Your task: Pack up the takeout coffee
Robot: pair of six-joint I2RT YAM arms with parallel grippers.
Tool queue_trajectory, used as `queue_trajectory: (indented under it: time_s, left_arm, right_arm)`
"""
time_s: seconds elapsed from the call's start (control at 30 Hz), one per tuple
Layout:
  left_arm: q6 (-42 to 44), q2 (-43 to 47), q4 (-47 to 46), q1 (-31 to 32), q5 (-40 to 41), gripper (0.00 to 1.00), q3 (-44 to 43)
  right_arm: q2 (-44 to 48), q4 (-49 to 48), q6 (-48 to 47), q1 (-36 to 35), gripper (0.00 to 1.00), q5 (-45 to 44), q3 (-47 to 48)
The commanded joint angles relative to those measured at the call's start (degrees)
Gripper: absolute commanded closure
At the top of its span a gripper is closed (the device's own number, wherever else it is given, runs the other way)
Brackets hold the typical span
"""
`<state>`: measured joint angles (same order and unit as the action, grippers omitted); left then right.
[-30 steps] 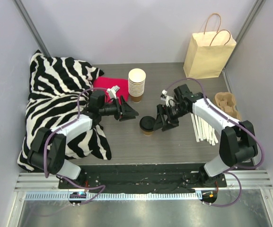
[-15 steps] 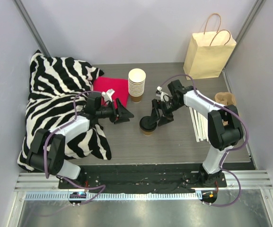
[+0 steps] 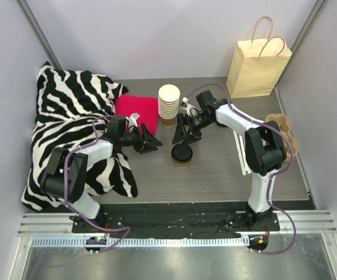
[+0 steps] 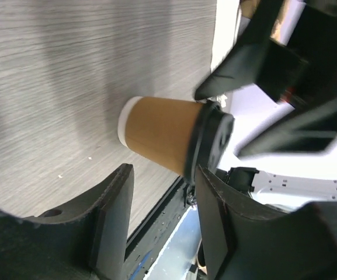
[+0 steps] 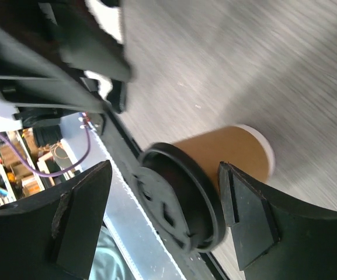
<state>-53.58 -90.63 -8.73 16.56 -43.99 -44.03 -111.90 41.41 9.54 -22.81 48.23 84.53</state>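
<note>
Top external view, starting near: one grey wood-grain table (image 3: pixel 215 178), and along its left side one zebra-print pillow (image 3: pixel 69 116).

Up to the middle now: one takeout coffee (image 3: pixel 181 153), upright on the table, black lid on, brown cup beneath. Just the one, well short of the bag.

To its left, the left gripper (image 3: pixel 153 143), pointed at the cup from the side, fingers parted, nothing between them, bare table between tips and cup. Same story from the left wrist: two dark fingers (image 4: pixel 113 210) apart, the cup framed beyond them, untouched.

Just behind the cup, the right gripper (image 3: pixel 186 135), hovering, spread wide and released. From the right wrist: two fingers (image 5: pixel 80 216) either side of the picture, the lidded cup showing between them, neither one closed onto it.

Off to the right, a bundle of thin white sticks (image 3: pixel 240 157) flat on the table, partly under the right arm, too overlapped to count. Beyond those, one brown pulp tray (image 3: pixel 285 125), mostly hidden.

Further back: one stack of cream cups (image 3: pixel 169 104), rims too tight to count, and to its left one red cloth (image 3: pixel 138 109), its edge against the pillow.

Farthest of all, one tan paper bag (image 3: pixel 257 65) with two handles, upright near the back wall, right of centre.
</note>
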Motion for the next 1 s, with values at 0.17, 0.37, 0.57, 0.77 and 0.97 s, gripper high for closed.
queue_trajectory:
  time_s: [0.17,0.37,0.57,0.77,0.97]
  left_arm:
    - [-0.8,-1.0,-3.8,-0.3,0.6,0.51,-0.7]
    - [-1.4,-0.3,-4.8,-0.3,1.0,0.50,0.9]
    - [-1.6,-0.8,-5.2,-0.3,0.8,0.51,1.0]
    - [-1.6,-0.4,-5.3,-0.4,0.8,0.50,1.2]
    - [-0.7,0.3,-3.8,-0.5,-0.1,0.51,1.7]
  right_arm:
    - [5.9,-2.9,2.9,0.3,0.17,-1.4,0.8]
    - [14.4,-1.8,4.3,3.6,0.13,-5.9,-4.9]
    - [18.8,0.3,8.1,4.2,0.12,-6.4,-15.1]
    - [17.3,-2.5,10.7,4.1,0.11,-3.0,-17.4]
    - [11.2,-3.8,12.1,2.3,0.11,-0.1,-10.9]
